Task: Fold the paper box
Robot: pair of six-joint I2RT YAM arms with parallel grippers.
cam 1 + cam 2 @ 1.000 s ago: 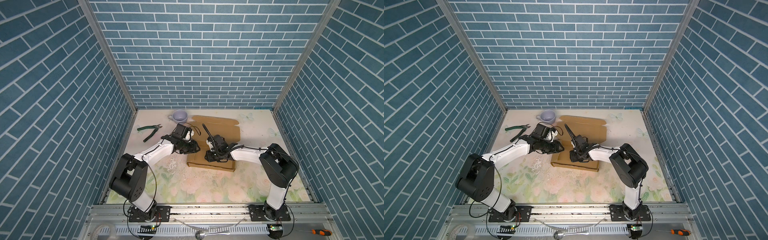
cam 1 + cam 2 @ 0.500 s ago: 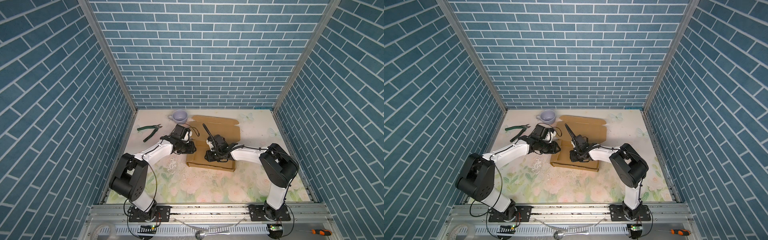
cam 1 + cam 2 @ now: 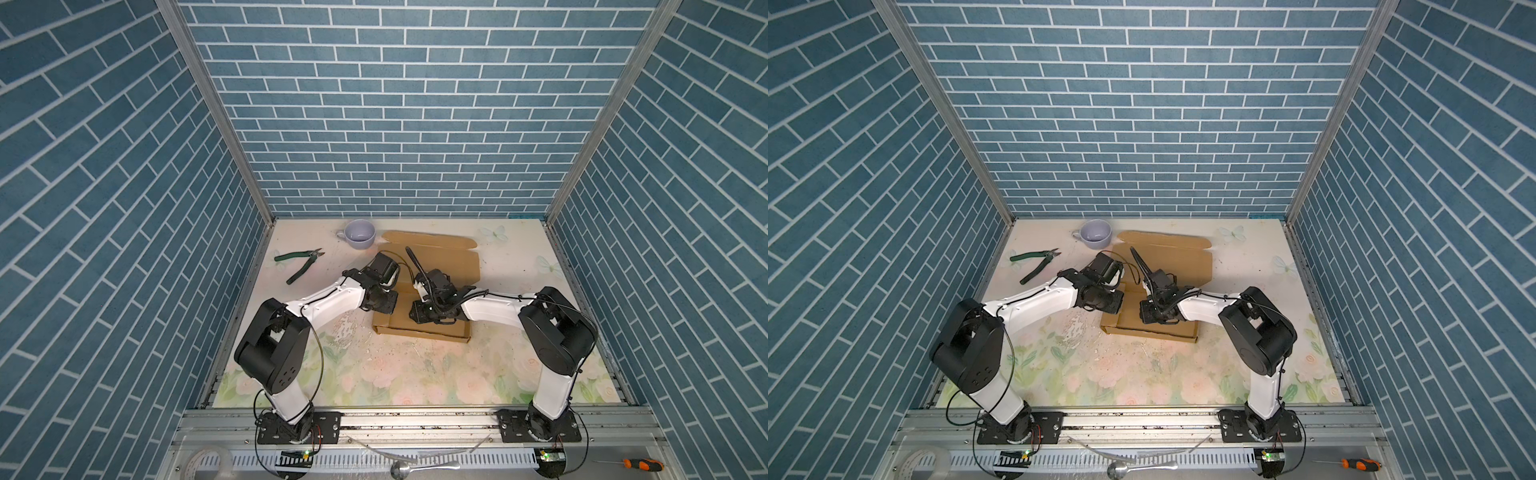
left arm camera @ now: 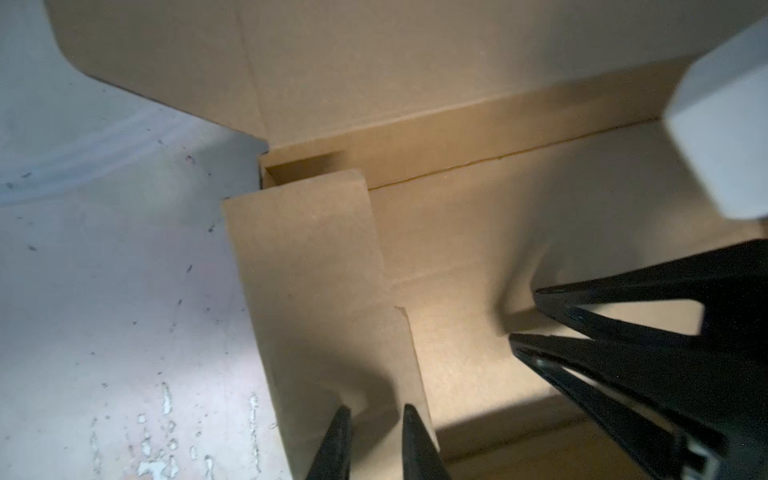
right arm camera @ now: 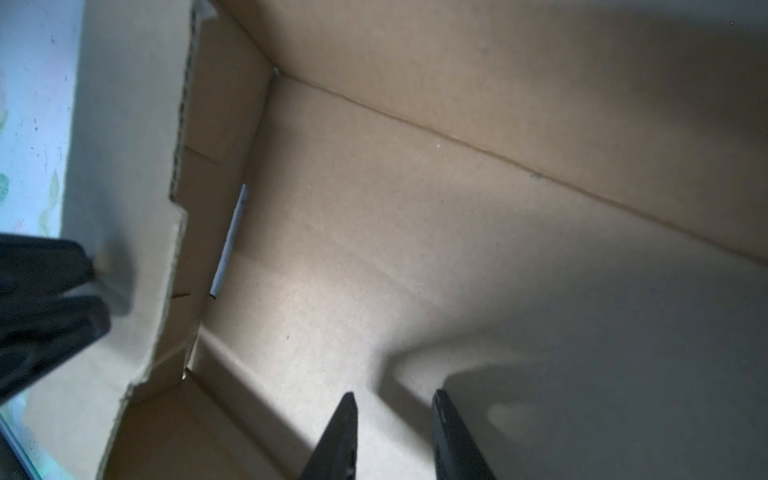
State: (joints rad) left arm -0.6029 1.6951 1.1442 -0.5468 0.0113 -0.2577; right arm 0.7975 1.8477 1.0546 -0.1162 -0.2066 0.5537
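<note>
– Brown cardboard! Is the paper box (image 3: 465, 266) heavy?
– No, I think it is light and thin. It sits in the middle of the desk (image 3: 415, 374), a bit closer to the far edge. It is stiff where it is flat, and it bends only along the pressed lines.
– What is closest to us?
– The near wall (image 3: 419, 330). It stands up already.
– And just behind it?
– The left fingers (image 4: 337, 449). They are a little way apart, right by the side flap (image 4: 316, 270) on the left of the box. Nothing is between them that I can see.
– And the right fingers (image 5: 343, 436)?
– Also a little apart, holding nothing. Their tips seem to rest on the box floor (image 5: 415, 249). That may keep the light box from sliding.
– Where should you grab it?
– At a flap's free edge, I think, not on the fold. Pinch softly. Cardboard dents and can tear at the cuts.
– And farthest away?
– The lid (image 3: 1167, 257) lies flat toward the far edge. The lilac cup (image 3: 360, 234) stands just beside its far left corner, so the lid should swing up with care.
</note>
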